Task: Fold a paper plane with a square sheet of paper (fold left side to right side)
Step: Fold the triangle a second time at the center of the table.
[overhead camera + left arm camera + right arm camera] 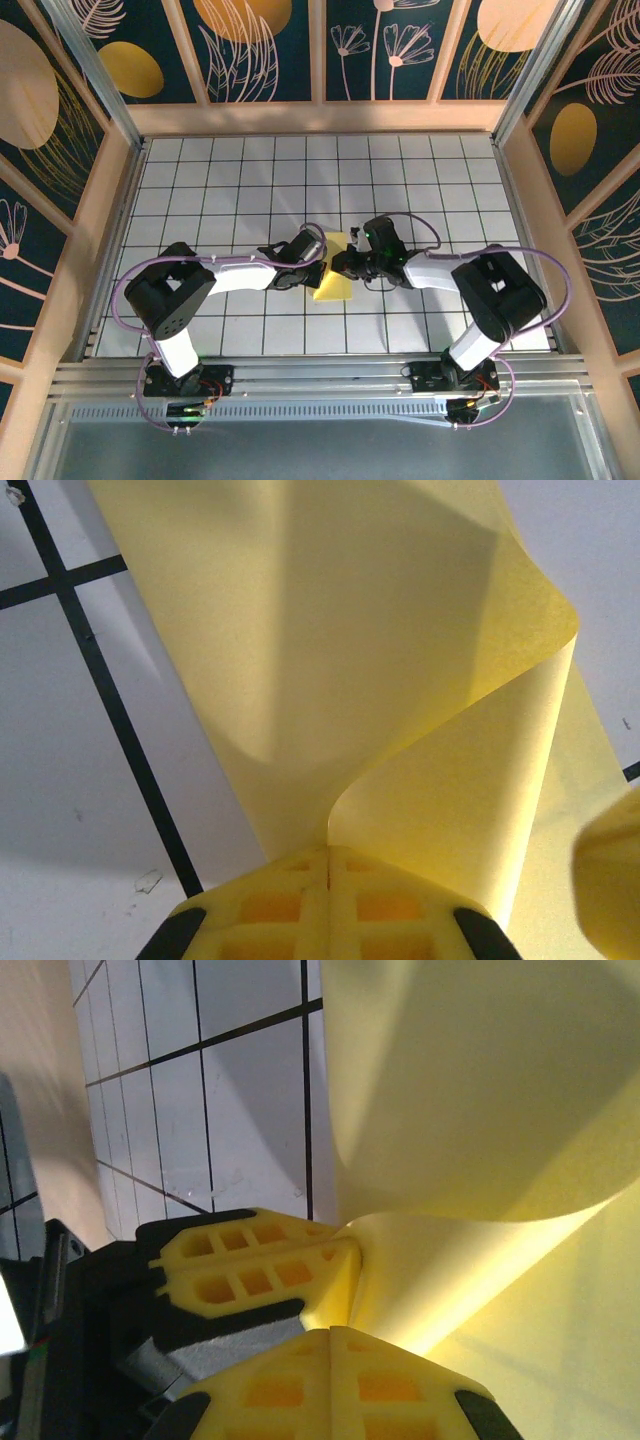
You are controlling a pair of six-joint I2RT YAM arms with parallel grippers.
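paper (pixel 333 285) (pixel 350 630) (pixel 480 1080): yellow sheet, roughly mid-desk (pixel 250 170), a touch toward the near edge, right between the two arms

shape: not lying flat. One side is lifted off the white grid tiles and rolls over in a loose loop, and the rest is down on the desk.

left gripper (pixel 322 255) (pixel 330 865): comes in from the left-edge side. Jaws are pinched together on the raised edge of the paper, and the wrist cam shows them pressed tight with the sheet coming out between them.

right gripper (pixel 345 265) (pixel 330 1345): comes in from the right-edge side. Jaws shut but empty, just above the paper.

spacing: pretty much nose to nose. On the right wrist cam the left gripper (pixel 345 1255) sits just beside the right one, only the left one biting the lifted bit.

bend: soft rounded curve where the paper turns over
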